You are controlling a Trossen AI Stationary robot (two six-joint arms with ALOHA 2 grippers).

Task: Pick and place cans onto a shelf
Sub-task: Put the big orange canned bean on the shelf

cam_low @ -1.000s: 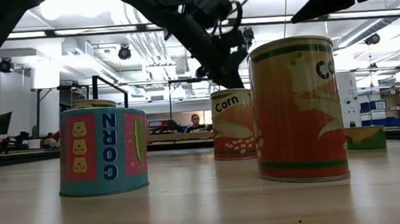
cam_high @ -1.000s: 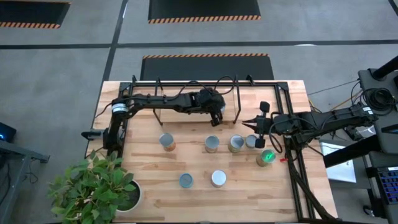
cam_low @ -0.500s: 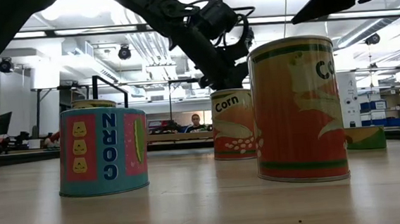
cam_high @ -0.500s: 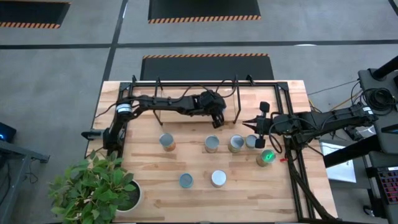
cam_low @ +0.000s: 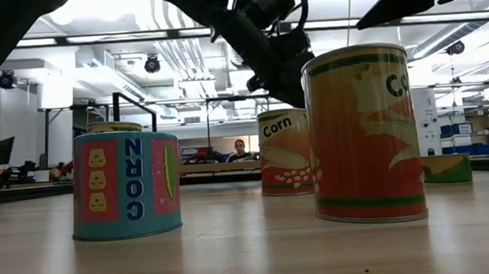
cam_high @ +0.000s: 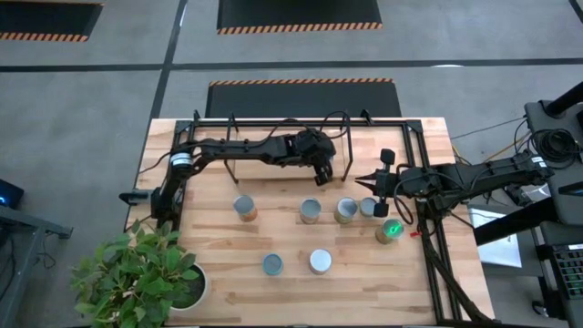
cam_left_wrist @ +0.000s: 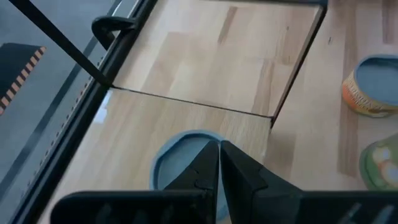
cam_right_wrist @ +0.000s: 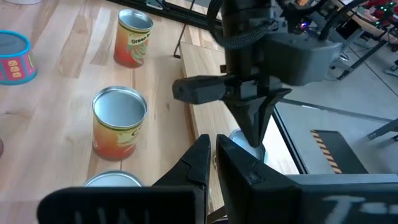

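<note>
A grey concrete floor point(cam_high: 82, 91) surrounds the light wooden plank table point(cam_high: 228, 292). Two black floor mats edged with orange-and-black hazard stripes point(cam_high: 301, 16) lie beyond the table's far edge, a third point(cam_high: 46, 18) off to the left. A leafy green plant in a white pot point(cam_high: 146, 273) stands at the near left corner. In the low view, bright ceiling strip lights point(cam_low: 89, 5), white ducts point(cam_low: 170, 60) and a seated person point(cam_low: 240, 148) fill the room behind.

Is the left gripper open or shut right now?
Shut. In its own wrist view the left gripper has both dark fingers pressed together, nothing between them, above a blue-topped can by the shelf.
</note>
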